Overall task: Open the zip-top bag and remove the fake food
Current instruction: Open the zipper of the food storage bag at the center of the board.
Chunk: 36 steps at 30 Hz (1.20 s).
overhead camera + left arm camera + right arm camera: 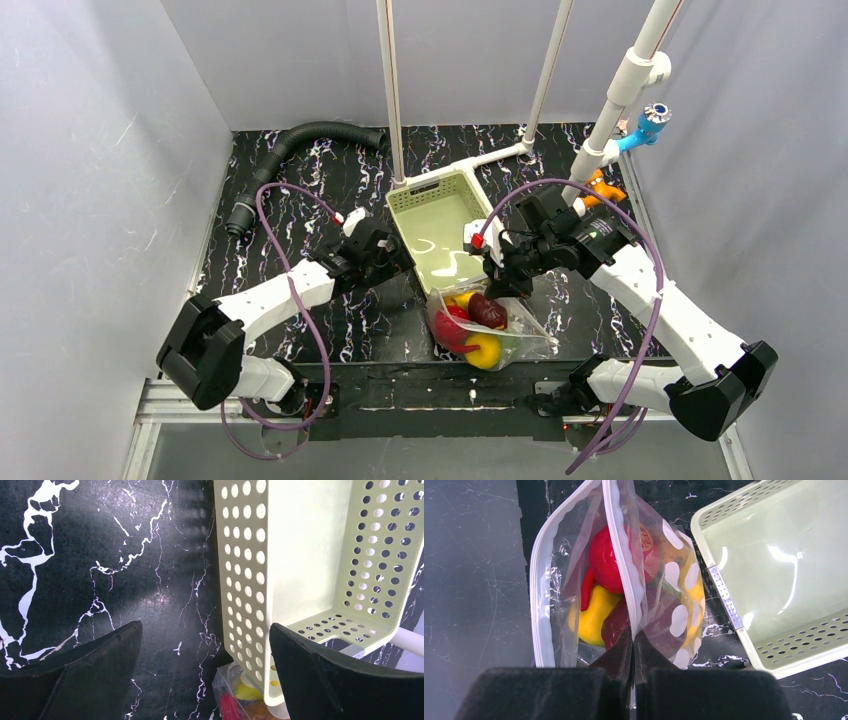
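The zip-top bag (500, 335) lies near the table's front edge, just in front of the basket. Its dotted plastic (674, 620) shows in the right wrist view, with the mouth gaping between two white zip lips. The fake food is inside: a bright red piece (605, 560), a yellow one (593, 614) and a dark red one (487, 311). My right gripper (634, 641) is shut on the right-hand lip of the bag (626, 570); in the top view this gripper (506, 284) is at the bag's far end. My left gripper (398, 258) is open beside the basket's left wall, with nothing between its fingers (95, 672).
The pale green perforated basket (412, 200) stands mid-table, and its near corner (245, 595) overlaps the bag's tip (232, 700). A black corrugated hose (300, 138) lies at the back left. White pipes (612, 110), a blue fitting (650, 125) and an orange clamp (601, 186) stand at the back right.
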{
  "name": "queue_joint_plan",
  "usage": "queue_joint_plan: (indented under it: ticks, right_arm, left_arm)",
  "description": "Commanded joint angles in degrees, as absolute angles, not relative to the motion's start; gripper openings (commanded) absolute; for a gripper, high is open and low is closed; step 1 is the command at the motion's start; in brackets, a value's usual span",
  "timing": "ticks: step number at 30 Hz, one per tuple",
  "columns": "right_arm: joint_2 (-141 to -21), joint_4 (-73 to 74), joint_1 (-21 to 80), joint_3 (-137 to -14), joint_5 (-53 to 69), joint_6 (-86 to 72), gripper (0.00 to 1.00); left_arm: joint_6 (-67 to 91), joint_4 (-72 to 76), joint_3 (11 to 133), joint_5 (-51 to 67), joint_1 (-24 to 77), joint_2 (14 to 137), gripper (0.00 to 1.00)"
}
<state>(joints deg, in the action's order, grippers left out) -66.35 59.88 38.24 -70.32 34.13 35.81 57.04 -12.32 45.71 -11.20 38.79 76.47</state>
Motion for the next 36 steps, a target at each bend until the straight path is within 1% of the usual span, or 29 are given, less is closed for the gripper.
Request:
queue_joint_plan:
  ticks: [1, 15, 24, 25, 27, 30, 32, 34, 36]
  right_arm:
    - [-65.26, 59.93, 37.97, -70.27, 35.79, 36.17, 0.01]
    - [-64.90, 62.13, 36.31, -73.81, 35.50, 37.00, 0.01]
    - [-64.71, 62.34, 35.68, -73.79, 36.05, 37.13, 0.01]
    - [-64.69, 62.26, 35.62, -73.75, 36.11, 37.12, 0.01]
    - [-64.73, 62.26, 35.60, -73.65, 36.20, 37.12, 0.01]
    - [-64.52, 62.29, 35.46, -73.59, 36.32, 37.11, 0.01]
    - [-64.32, 62.19, 35.36, -73.49, 36.38, 37.11, 0.01]
    - [-64.12, 62.10, 35.33, -73.27, 36.47, 37.09, 0.01]
    - [-63.86, 61.97, 35.25, -73.06, 36.55, 37.10, 0.01]
  left_arm:
    - [56.80, -14.05, 47.71, -13.08, 38.54, 76.97, 0.98]
    - [58.61, -12.04, 48.25, -12.79, 38.50, 78.64, 0.98]
    - [62.10, -12.93, 53.22, -12.89, 38.50, 83.58, 0.98]
    - [62.21, -13.48, 54.04, -13.02, 38.52, 84.84, 0.97]
    - [62.91, -14.80, 55.66, -13.48, 38.52, 86.69, 0.88]
    - [62.45, -17.28, 58.30, -14.21, 38.52, 90.08, 0.69]
    - [61.93, -18.93, 59.31, -14.75, 38.50, 91.78, 0.52]
    - [61.67, -19.70, 59.32, -15.35, 38.52, 92.59, 0.28]
    - [61.35, -19.91, 58.46, -16.08, 38.57, 92.45, 0.12]
